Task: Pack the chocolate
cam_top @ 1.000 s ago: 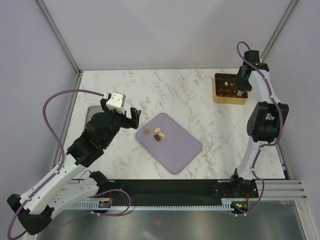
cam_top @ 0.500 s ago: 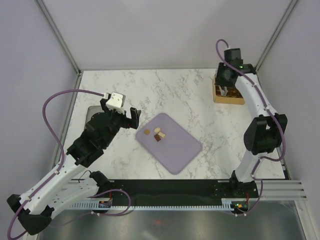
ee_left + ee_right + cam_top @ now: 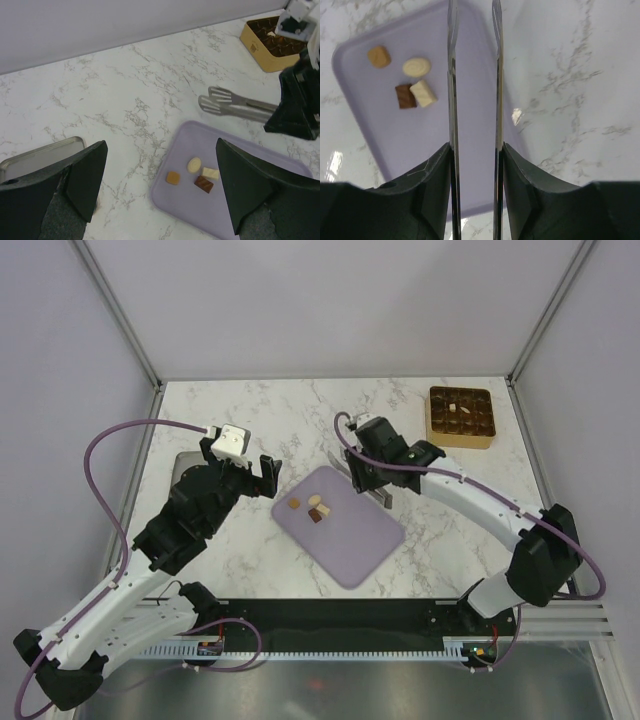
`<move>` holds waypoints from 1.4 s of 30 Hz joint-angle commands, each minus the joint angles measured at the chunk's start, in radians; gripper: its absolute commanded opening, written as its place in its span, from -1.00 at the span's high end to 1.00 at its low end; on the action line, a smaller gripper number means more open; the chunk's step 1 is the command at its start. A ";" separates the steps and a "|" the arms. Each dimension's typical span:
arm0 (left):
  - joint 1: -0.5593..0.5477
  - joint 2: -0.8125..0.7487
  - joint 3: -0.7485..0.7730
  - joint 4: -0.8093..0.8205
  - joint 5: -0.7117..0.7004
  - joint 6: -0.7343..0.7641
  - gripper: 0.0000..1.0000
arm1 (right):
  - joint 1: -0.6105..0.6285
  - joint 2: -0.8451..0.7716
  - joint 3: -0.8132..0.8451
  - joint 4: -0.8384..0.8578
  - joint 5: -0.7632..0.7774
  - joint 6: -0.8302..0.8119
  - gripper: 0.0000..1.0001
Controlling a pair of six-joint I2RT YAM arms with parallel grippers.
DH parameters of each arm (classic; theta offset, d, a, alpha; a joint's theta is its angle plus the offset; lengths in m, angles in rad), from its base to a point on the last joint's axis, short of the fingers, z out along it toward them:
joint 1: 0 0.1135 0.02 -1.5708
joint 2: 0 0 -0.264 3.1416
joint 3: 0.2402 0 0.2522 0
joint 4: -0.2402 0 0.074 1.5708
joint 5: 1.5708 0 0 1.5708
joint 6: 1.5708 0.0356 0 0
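Four chocolate pieces (image 3: 313,508), one tan, one cream oval, one cream block and one dark brown, lie clustered on the lilac mat (image 3: 355,538) on the desk (image 3: 300,420). A few more seem to sit in the gold tray (image 3: 460,442). The right fingers (image 3: 432,185) clamp metal tongs (image 3: 453,100) over the mat. The left fingers (image 3: 86,176) are spread wide and hold nothing.

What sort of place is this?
Probably a robot test cell, not a kitchen: two arms bolted to a marble-look table, bare panel walls, and chocolates staged on a lilac mat, with the right gripper holding tongs.
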 commanded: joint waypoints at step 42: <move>-0.003 -0.008 0.037 -0.051 -0.047 -0.005 -0.96 | 0.246 -0.177 -0.376 0.152 -0.042 -0.102 -0.01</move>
